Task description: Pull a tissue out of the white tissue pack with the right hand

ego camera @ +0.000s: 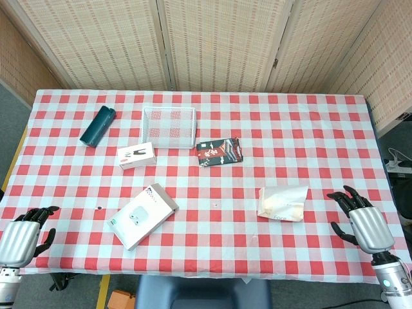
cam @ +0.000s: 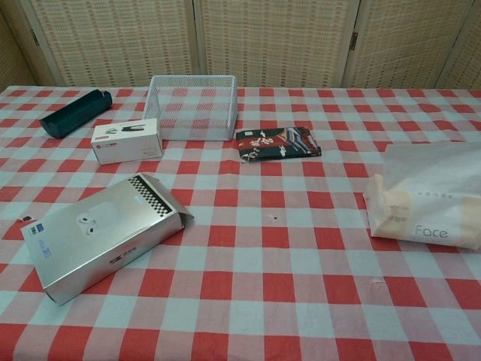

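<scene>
Head view: the left hand idles empty, fingers loosely spread, at the near-left table edge, beside a silver earbud box; farther back sit a teal case, a wire basket and a dark snack packet. The white tissue pack lies on the right half of the checked table, long axis running left-right. The right hand, empty with fingers apart, waits just to the pack's right, clearly the nearer hand; the reach looks leftward
</scene>
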